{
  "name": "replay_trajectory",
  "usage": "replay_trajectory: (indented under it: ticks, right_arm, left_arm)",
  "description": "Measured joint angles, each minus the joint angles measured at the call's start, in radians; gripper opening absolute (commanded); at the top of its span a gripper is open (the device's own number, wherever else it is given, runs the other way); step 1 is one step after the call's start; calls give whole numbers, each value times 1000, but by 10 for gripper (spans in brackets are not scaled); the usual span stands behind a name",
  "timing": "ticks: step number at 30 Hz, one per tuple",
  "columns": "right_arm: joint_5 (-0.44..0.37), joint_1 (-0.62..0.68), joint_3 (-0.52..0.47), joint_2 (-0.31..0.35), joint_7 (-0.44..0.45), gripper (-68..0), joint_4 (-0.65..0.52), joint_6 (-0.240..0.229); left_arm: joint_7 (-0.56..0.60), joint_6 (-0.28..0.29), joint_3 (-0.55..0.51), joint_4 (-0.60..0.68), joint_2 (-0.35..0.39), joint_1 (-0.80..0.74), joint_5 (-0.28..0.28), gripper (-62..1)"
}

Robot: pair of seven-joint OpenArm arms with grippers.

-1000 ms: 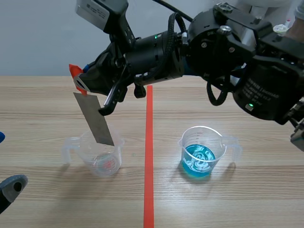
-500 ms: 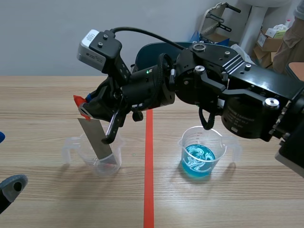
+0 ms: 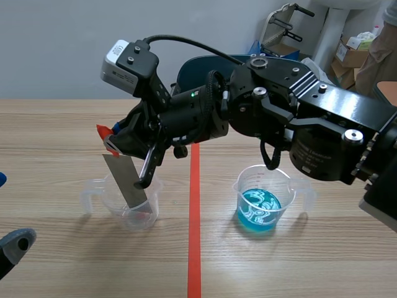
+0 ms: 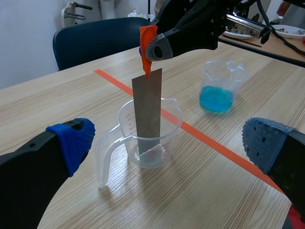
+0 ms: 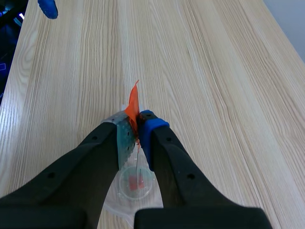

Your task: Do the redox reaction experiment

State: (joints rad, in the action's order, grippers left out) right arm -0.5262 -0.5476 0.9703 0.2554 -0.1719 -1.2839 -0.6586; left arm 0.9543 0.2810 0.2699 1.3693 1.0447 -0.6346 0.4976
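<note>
right gripper [image 3: 111, 139], reaching across the tape line [image 3: 194, 217] from its own side, fingers clamped on the orange tab [image 4: 147, 38] at the top of the strip [image 3: 127, 180]. i hold it by the tab, i judge, so the pads stay off the bare metal and out of any liquid. the strip hangs tilted in the scene view, nearly upright from the left wrist. its lower end is inside the clear cup [image 3: 146, 214], at or close to the cup's floor; i cannot tell whether it touches. the blue cup [image 3: 263, 198] stands well apart on the other side of the line, part-filled and untouched, presumably the solution the metal is meant to meet. left gripper [image 4: 169, 140] sits low and near the clear cup, fingers wide apart and empty, placed where it could steady the cup. against the frame a second ago, the right arm has come down and the strip, then barely past the rim, has sunk deep into the cup; from the half-second frame i see no further shift.
</note>
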Motion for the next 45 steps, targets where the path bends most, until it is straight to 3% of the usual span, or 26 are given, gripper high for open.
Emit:
replay_trajectory:
  ticks: [4, 6, 8, 11, 15, 45]
  right_arm:
    - [3, 0, 0, 0, 3, -668, 0, 0]
    - [3, 0, 0, 0, 3, -630, 0, -3]
    - [4, 0, 0, 0, -5, -508, 0, -20]
    - [14, 0, 0, 0, -21, -248, 0, -60]
    - [19, 0, 0, 0, -23, -7, 0, -76]
    - [22, 0, 1, -1, -38, 4, 0, -76]
  left_arm:
    - [0, 0, 0, 0, 0, 0, 0, 14]
    - [0, 0, 0, 0, 0, 0, 0, 14]
    - [0, 0, 0, 0, 0, 0, 0, 14]
    - [0, 0, 0, 0, 0, 0, 0, 14]
    - [0, 0, 0, 0, 0, 0, 0, 14]
    - [0, 0, 0, 0, 0, 0, 0, 14]
